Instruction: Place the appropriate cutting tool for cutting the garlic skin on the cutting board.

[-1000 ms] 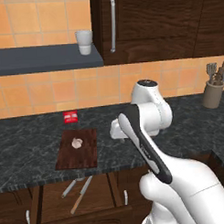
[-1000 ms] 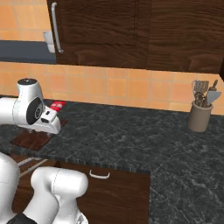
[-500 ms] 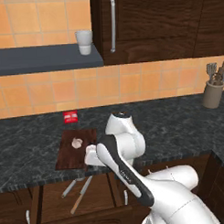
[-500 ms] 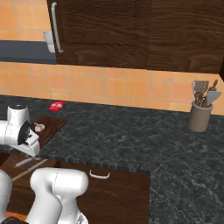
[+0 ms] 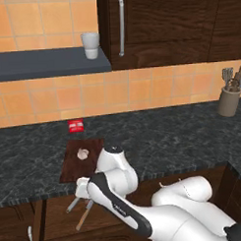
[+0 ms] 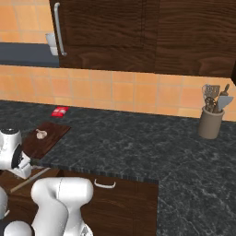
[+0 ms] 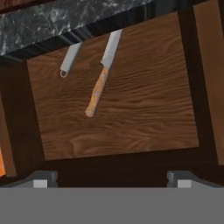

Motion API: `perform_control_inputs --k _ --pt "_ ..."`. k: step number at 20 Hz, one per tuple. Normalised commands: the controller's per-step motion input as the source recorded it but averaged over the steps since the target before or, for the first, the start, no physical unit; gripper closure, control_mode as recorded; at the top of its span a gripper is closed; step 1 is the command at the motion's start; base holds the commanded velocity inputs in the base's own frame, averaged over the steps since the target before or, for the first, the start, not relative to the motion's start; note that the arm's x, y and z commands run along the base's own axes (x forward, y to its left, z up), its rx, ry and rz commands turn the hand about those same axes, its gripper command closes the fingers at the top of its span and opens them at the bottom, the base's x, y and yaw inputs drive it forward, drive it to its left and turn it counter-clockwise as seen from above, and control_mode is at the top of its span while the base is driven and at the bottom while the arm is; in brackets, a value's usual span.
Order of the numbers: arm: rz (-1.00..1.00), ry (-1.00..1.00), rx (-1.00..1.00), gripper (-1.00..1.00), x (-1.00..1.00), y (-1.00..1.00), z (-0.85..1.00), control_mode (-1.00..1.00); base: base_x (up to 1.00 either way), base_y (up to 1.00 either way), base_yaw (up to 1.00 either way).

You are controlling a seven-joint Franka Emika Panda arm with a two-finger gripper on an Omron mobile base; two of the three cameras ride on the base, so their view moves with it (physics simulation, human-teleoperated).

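The long slim knife (image 7: 101, 75) with its light brown wooden handle and narrow grey blade lies flat on the wood-grain floor of an open drawer (image 7: 144, 109), blade tip towards the counter edge. Just beside it, not touching, sits the shorter all-grey peeler (image 7: 70, 60). Up on the speckled black stone counter (image 5: 167, 135) rests the flat dark reddish-brown cutting board (image 5: 75, 163), and on it the small lumpy whitish garlic bulb (image 5: 83, 154). A small red packet (image 5: 75, 125) lies behind the board. The white arm folds down over the counter edge, its gripper (image 7: 111, 177) hanging above the drawer, jaws spread wide and holding nothing, well apart from the knife. Orange tiles back the counter, dark wood cabinets hang above, and a utensil crock (image 5: 229, 100) stands far right.
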Motion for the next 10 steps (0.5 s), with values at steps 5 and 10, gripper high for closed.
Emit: perform_control_inputs --k 5,10 --pt "0.00 0.00 -0.09 -1.00 -0.04 0.21 -0.47 -1.00 0.00 0.00 0.00" --pt "0.00 -0.01 -0.05 -1.00 0.00 0.15 -0.35 -1.00 0.00 0.00 0.00"
